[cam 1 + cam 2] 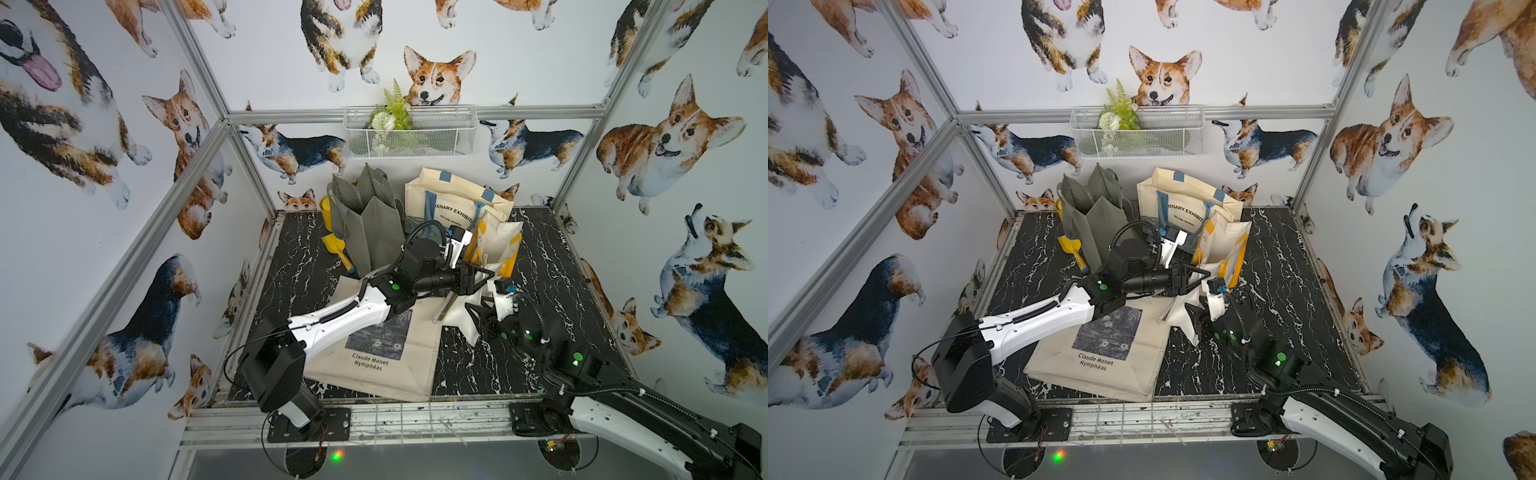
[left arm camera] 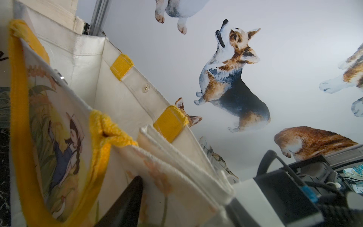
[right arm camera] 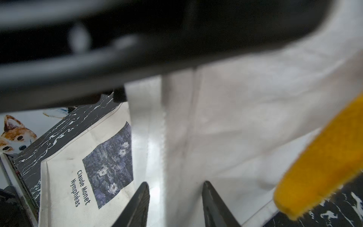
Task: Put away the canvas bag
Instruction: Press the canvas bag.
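Back-middle on the black marbled tabletop (image 1: 561, 291), the canvas bag (image 1: 496, 245) with the yellow handles is standing up with its mouth open, right in front of a bigger cream bag with blue handles (image 1: 453, 199). Its bottom end slumps down beside the flat Monet tote (image 1: 374, 365) lying nearer the front. The left tool (image 1: 478, 277) sits at the bag's near edge with its fingers spread, though the left wrist view only catches one fingertip (image 2: 125, 202) by the rim. The right tool (image 1: 482, 318) is against the bag's white side, also spread, with a fold of cloth running between its fingers (image 3: 137, 204). A grey bag (image 1: 374, 224) and a yellow scoop (image 1: 336, 245) are off to the side, and a wire basket (image 1: 409, 133) hangs on the back wall.
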You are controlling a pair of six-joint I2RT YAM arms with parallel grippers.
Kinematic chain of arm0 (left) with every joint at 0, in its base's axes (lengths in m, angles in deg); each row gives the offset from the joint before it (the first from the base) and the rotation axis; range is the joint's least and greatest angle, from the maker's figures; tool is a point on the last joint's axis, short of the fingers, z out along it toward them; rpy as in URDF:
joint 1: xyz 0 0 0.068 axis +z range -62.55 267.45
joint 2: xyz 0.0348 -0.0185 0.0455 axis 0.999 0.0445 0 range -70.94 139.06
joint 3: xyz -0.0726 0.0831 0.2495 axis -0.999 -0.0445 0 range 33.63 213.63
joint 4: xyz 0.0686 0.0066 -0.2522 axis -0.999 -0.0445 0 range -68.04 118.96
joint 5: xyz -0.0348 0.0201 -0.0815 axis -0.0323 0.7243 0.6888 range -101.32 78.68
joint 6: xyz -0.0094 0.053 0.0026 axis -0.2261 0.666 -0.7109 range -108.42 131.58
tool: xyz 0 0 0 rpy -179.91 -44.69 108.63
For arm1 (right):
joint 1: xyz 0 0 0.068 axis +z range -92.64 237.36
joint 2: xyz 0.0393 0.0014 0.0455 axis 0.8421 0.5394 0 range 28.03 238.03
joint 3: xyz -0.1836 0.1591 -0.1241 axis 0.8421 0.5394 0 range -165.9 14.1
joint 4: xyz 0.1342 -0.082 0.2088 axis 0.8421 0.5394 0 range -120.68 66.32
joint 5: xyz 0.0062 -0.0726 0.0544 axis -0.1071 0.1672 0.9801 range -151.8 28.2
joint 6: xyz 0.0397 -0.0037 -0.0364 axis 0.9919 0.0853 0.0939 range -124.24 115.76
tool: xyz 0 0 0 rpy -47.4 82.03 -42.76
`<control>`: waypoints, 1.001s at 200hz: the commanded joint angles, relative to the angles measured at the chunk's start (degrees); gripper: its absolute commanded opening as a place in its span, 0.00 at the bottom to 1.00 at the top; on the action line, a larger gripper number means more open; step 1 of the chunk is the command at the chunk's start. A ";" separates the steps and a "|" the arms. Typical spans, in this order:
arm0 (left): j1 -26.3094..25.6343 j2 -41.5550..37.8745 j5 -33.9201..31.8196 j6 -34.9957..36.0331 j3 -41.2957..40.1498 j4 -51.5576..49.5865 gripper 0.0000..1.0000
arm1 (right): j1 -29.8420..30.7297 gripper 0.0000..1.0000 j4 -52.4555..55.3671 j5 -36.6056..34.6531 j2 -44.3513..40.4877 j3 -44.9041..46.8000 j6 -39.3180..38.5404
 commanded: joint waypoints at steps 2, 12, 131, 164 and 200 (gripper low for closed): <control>0.20 0.41 -2.00 0.68 1.57 -3.31 0.39 | -0.01 0.47 -5.24 2.09 0.17 0.22 1.65; 0.19 0.24 -2.43 1.41 1.91 -4.59 0.29 | -0.01 0.48 -5.44 1.73 -0.26 0.44 1.82; -0.11 -15.01 -0.97 29.45 2.87 -32.21 0.00 | -0.09 0.76 25.35 -0.22 -13.60 -15.12 -18.07; -0.16 -17.85 -1.66 38.25 2.99 -36.70 0.00 | -0.09 0.84 31.35 5.39 -8.77 -23.41 -25.58; -0.16 -21.29 -1.36 45.27 1.52 -38.00 0.00 | -0.26 0.94 35.44 8.81 -5.68 -29.51 -31.40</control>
